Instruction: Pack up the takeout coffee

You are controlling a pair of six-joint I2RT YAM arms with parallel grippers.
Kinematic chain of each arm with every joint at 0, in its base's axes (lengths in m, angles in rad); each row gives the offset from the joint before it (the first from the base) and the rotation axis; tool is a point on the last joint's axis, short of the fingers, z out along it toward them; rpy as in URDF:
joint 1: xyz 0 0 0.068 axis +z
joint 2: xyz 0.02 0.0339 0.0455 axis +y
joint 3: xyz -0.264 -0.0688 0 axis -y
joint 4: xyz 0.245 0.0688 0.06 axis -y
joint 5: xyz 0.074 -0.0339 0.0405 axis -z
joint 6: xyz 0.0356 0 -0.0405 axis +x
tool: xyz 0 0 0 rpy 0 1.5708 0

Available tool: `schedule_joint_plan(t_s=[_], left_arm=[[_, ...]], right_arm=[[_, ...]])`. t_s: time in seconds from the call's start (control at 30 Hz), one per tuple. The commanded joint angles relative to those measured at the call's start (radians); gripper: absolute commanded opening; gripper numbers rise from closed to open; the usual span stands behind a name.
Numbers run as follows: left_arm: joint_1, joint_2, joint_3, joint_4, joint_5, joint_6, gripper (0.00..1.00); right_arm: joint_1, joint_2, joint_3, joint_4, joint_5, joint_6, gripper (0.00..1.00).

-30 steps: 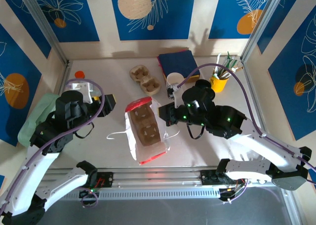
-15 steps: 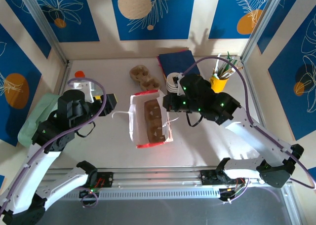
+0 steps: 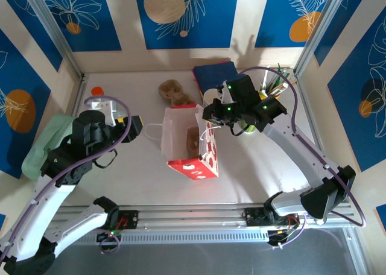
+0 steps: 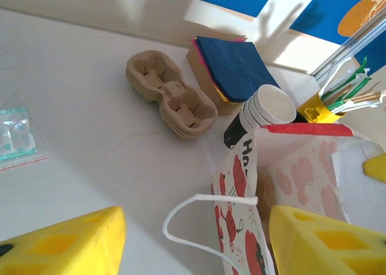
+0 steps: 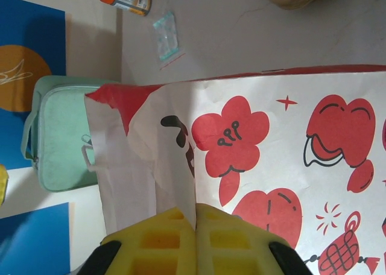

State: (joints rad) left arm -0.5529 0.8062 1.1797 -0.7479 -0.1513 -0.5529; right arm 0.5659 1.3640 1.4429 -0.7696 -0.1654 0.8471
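From above, we see that the paper bag [image 3: 184, 143], which one second ago was already upright, still stands upright with its mouth turned to the ceiling. The right gripper [image 3: 208, 114] has lowered it and holds the right rim of the bag, while the left gripper [image 3: 136, 128] waits just beside the left side of the bag. A brown cup carrier [image 3: 192, 140] sits inside the bag. The paper cup [image 3: 210, 96] is not packed yet: it stands behind the bag, partly covered by the right arm. In the left wrist view, the left fingers [image 4: 66, 245] are spread apart and grasp nothing. The white handle [image 4: 211, 196] of the bag lies between them, apart from both. Here the paper cup [image 4: 274, 103] shows its white inside just behind the rear rim of the bag, and a second carrier [image 4: 172, 94] lies further behind the bag. In the right wrist view, the right fingers [image 5: 157, 245] are clenched on the paper edge of the bag. We judge that the bag is now ready for loading, and that the next step is to bring the cup into it.
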Motion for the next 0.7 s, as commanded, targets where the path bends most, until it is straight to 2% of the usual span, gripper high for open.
schedule_joint_plan(t_s=[0.0,0.3,0.67], left_arm=[[-0.002,-0.016,-0.01,0.004,-0.011,-0.01,0.62],[-0.002,-0.022,-0.009,0.006,-0.015,-0.016,0.63],[-0.002,-0.019,-0.004,0.004,-0.011,-0.022,0.63]], right_arm=[[-0.019,0.008,0.046,0.021,-0.103,0.018,0.0],[-0.066,0.009,0.024,0.07,-0.173,0.046,0.0],[-0.171,0.068,-0.03,0.121,-0.241,-0.031,0.0]])
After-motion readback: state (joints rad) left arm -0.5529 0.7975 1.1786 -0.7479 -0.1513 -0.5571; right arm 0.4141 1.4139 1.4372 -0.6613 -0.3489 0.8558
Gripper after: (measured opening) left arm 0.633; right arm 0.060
